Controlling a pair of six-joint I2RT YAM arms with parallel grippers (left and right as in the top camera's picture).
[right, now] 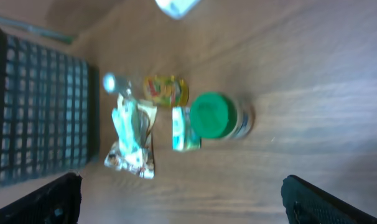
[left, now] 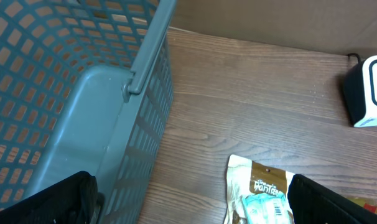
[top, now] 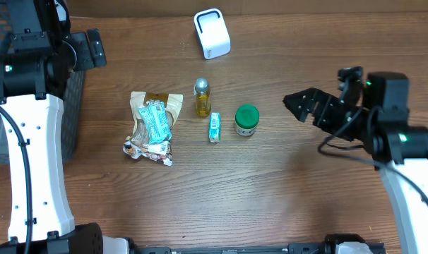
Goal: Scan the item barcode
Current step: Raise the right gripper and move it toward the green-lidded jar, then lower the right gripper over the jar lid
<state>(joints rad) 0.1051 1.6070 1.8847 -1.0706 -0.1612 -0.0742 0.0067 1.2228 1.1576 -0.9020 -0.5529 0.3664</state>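
Our left gripper (left: 190, 193) and right gripper (top: 295, 106) gape empty above the wood-grain table (top: 270, 204); mesh basket (left: 51, 93) at left, white scanner (top: 212, 33) at the far edge.

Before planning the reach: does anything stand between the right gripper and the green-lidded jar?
Nothing visible does. Only bare table lies between the open right gripper and the green-lidded jar; the small teal box sits on the jar's far side.
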